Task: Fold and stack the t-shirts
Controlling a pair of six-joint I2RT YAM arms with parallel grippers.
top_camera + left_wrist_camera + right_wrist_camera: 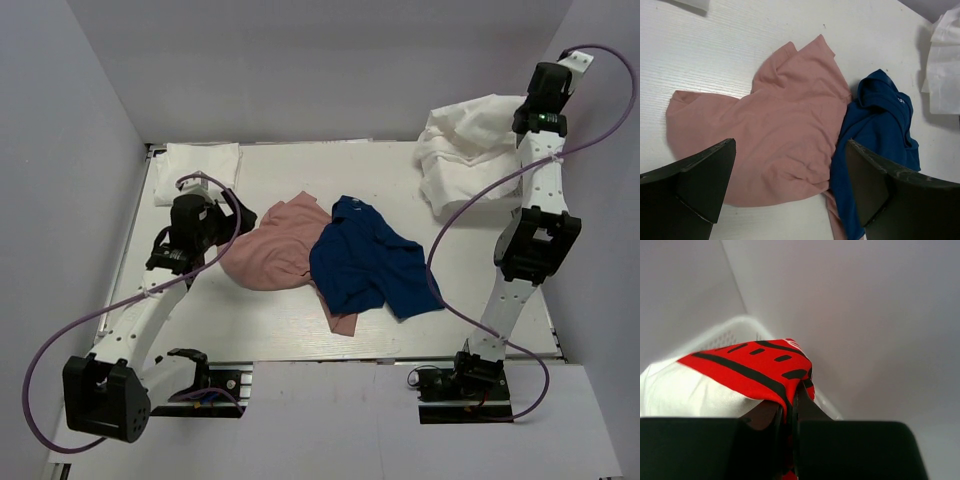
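A dusty pink t-shirt (272,250) lies crumpled mid-table, and a navy blue t-shirt (368,262) overlaps its right side. Both show in the left wrist view, pink (780,130) and navy (880,130). My left gripper (790,192) is open and empty, hovering above the pink shirt's near edge; from above it (232,205) is at that shirt's left. A folded white t-shirt (197,163) lies at the far left. My right gripper (794,407) is shut on the red-printed cloth of a white t-shirt (747,367), raised at the far right (470,150).
A white mesh basket (727,335) sits under the white cloth near the right wall. Grey walls close in the table on the left, back and right. Purple cables loop from both arms.
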